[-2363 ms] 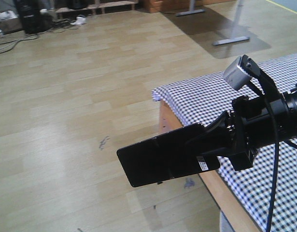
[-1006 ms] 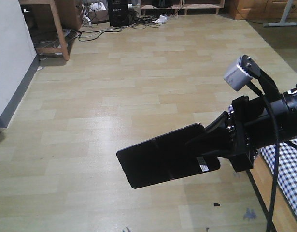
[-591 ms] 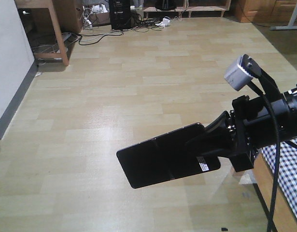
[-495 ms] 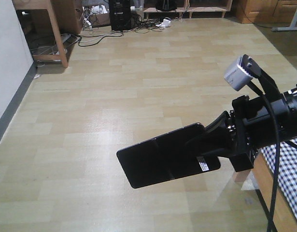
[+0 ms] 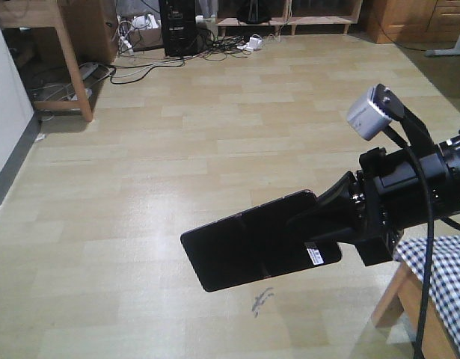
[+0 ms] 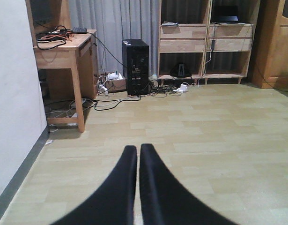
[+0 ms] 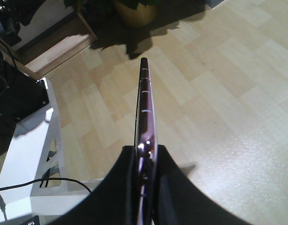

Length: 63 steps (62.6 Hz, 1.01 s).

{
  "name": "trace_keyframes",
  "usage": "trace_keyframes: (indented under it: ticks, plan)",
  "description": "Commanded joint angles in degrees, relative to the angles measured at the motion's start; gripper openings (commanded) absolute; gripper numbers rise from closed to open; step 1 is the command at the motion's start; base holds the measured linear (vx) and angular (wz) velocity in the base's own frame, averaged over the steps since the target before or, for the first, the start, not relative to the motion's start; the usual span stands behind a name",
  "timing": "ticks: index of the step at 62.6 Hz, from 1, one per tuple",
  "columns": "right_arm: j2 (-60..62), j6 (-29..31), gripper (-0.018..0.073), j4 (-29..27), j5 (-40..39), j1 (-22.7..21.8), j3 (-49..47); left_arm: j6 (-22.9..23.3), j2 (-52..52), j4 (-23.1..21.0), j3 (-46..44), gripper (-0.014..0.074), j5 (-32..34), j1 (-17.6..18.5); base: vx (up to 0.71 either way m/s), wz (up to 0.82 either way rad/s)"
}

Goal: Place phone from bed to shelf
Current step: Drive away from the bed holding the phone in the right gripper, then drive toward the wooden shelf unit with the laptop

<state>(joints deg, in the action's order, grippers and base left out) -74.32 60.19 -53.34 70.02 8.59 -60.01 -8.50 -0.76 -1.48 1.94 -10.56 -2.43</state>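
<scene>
My right gripper point(image 5: 295, 222) is shut on the phone point(image 5: 248, 254), a slim black glossy slab held out flat to the left above the wooden floor. The right wrist view shows the phone point(image 7: 145, 108) edge-on with its pinkish rim, and a finger point(image 7: 169, 187) pressed on each face. The bed point(image 5: 441, 263), with its gingham sheet and brown frame, shows only a corner at the lower right. The shelf point(image 6: 205, 44) of pale boards stands across the room against the far wall, and its foot point(image 5: 312, 21) shows in the front view. My left gripper point(image 6: 138, 150) is shut on nothing.
A wooden desk point(image 6: 64, 49) stands at the far left beside a white wall point(image 6: 15, 93). A black computer tower point(image 6: 135, 65) and loose cables point(image 6: 111, 101) lie between desk and shelf. A brown cabinet point(image 6: 275, 42) is at the far right.
The whole view has swung and shifted: the bed has slid to the lower right corner, and the desk, tower and shelf foot have come nearer. The phone stays in my right gripper.
</scene>
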Motion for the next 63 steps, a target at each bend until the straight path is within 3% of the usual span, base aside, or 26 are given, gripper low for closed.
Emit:
trace_keyframes:
  ticks: [1,63]
  plan:
    - [1.5,0.1,-0.0002,-4.3,3.7,-0.1,-1.4,0.3,-0.8,-0.5,-1.2,0.0001,4.1,0.2,0.41,-0.03]
    - [1.5,0.1,-0.0002,-4.4,3.7,-0.1,-1.4,0.3,-0.8,-0.5,-1.2,0.0001,4.1,0.2,0.47,-0.09]
